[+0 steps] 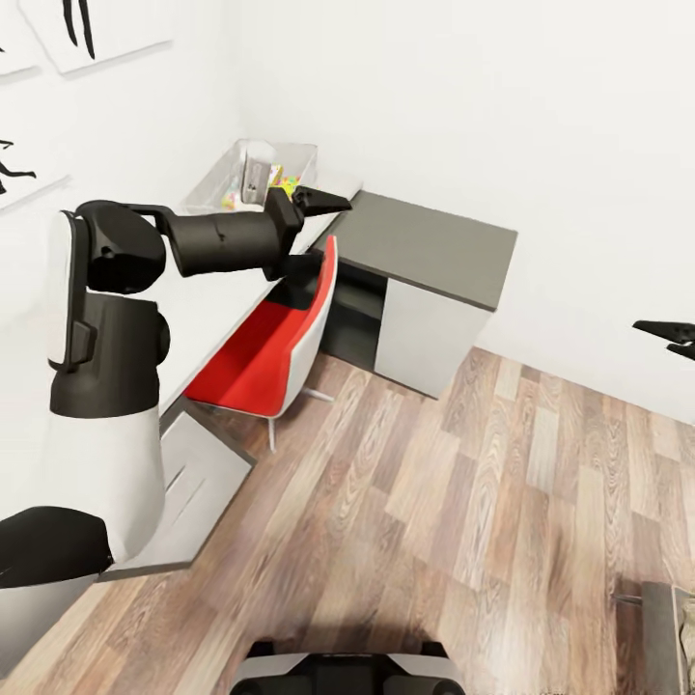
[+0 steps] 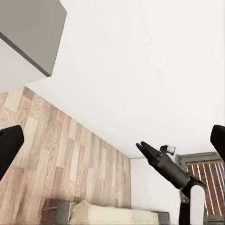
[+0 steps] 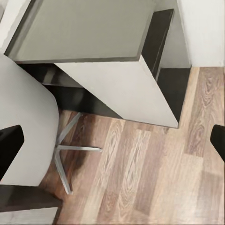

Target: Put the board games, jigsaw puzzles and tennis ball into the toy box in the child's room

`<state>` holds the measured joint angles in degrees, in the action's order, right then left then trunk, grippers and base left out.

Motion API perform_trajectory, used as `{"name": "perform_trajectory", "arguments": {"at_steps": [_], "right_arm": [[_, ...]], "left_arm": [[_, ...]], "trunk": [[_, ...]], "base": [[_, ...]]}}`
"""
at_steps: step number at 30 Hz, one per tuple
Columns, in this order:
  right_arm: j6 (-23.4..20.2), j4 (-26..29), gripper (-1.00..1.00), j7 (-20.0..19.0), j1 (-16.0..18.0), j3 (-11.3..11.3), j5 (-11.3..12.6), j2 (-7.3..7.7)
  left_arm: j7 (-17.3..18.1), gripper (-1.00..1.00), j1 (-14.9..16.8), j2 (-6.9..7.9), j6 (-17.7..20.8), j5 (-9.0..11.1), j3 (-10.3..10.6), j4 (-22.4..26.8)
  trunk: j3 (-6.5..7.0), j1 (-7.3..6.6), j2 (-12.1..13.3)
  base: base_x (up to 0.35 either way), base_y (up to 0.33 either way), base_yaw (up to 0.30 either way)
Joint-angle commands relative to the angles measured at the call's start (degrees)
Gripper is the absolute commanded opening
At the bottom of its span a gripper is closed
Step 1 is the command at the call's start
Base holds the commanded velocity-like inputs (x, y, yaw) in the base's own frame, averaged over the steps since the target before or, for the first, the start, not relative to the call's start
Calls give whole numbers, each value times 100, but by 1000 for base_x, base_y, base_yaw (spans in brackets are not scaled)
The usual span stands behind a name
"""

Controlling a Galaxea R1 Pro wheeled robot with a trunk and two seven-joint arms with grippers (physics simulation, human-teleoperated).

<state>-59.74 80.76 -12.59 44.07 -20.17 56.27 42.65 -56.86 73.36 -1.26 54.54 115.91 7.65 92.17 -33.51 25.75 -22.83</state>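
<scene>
Jaws: left gripper (image 1: 323, 202) spread, empty, over bench (image 1: 208, 319) | right gripper (image 1: 668, 338) apart, empty, above floor | toy box (image 1: 214, 183) at bench's far end, puzzle colours inside | red chair (image 1: 280, 338) tucked under bench

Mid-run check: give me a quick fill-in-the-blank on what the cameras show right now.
1. The chair tucked under the table has a ___ seat.
2. The toy box sits on the table against the ___.
3. The floor is made of ___ planks.
4. The left gripper is holding ___.

Missing words: red; wall; wood; nothing
</scene>
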Motion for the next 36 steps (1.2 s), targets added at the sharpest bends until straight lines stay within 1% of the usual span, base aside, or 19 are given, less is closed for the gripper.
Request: {"name": "perform_trajectory", "arguments": {"at_steps": [1, 4, 7, 10, 12, 13, 14, 15, 18, 19, 21, 22, 24, 25, 28, 31, 33, 34, 36], "right_arm": [[-26, 2, 100, -59, 1, -4, -56, 0], [-26, 322, 100, -59, -646, -4, 51, -24], [-26, 437, 100, -60, -853, -1, 77, -35], [-26, 748, 100, -60, -1433, 14, 127, -86], [-26, 881, 100, -58, -1764, 64, 140, -174], [-26, 881, 100, -58, -1764, 64, 140, -174], [-26, 926, 100, -55, -1897, 112, 137, -235], [-26, 926, 100, -55, -1897, 112, 137, -235], [-26, 1015, 100, -44, -2165, 288, 117, -428], [-26, 1015, 100, -44, -2165, 288, 117, -428], [-26, 1044, 100, -35, -2273, 395, 106, -535], [-26, 1044, 100, -35, -2273, 395, 106, -535], [-26, 1051, 100, -28, -2373, 469, 56, -614], [-26, 1051, 100, -28, -2373, 469, 56, -614], [-26, 1026, 100, -15, -2587, 538, -133, -703], [-26, 1018, 100, -15, -2668, 554, -220, -731], [-26, 1008, 100, -19, -2821, 584, -394, -792], [-26, 1008, 100, -19, -2821, 584, -394, -792], [-26, 1000, 100, -21, -2946, 633, -538, -878]], "left_arm": [[-60, 100, 5, -4, 15, 42, -4, 2], [-65, 100, 3, -208, 4, -177, 229, 2], [-64, 100, -5, -273, -7, -278, 318, 2], [-63, 100, -60, -435, -94, -566, 688, -1], [-63, 100, -167, -500, -229, -714, 1047, -11], [-63, 100, -167, -500, -229, -714, 1047, -11], [-63, 100, -243, -523, -315, -780, 1247, -20], [-63, 100, -243, -523, -315, -780, 1247, -20], [-62, 100, -522, -553, -599, -1018, 1805, -55], [-62, 100, -522, -553, -599, -1018, 1805, -55], [-56, 100, -752, -555, -764, -1237, 2073, -69], [-56, 100, -752, -555, -764, -1237, 2073, -69], [-50, 100, -1029, -557, -873, -1488, 2251, -78], [-50, 100, -1029, -557, -873, -1488, 2251, -78], [-34, 100, -1519, -549, -968, -1869, 2398, -85], [-31, 100, -1701, -543, -990, -2001, 2425, -87], [-25, 100, -2094, -530, -1024, -2291, 2458, -89], [-25, 100, -2094, -530, -1024, -2291, 2458, -89], [-12, 100, -2520, -522, -1046, -2641, 2475, -93]], "trunk": [[0, 4, -9], [22, 4, -9], [45, 4, -9], [68, 4, -9], [84, 4, -9], [92, 4, -9], [100, 4, -9], [107, 4, -9], [131, 4, -9], [139, 4, -9], [155, 4, -9], [163, 4, -9], [179, 4, -9], [187, 4, -9], [211, 4, -9], [235, 4, -9], [252, 4, -9], [260, 4, -9], [276, 4, -9]], "base": [[-6, 0, -206], [-4, 0, -197], [-3, 0, -190], [-2, 0, -185], [-1, 0, -181], [-1, 0, -181], [-1, 0, -180], [-1, 0, -180], [0, 0, -179], [0, 0, -178], [0, 0, -178], [0, 0, -178], [0, 0, -177], [0, 0, -177], [0, 0, -177], [0, 0, -177], [0, 0, -177], [0, 0, -177], [0, 0, -177]]}}
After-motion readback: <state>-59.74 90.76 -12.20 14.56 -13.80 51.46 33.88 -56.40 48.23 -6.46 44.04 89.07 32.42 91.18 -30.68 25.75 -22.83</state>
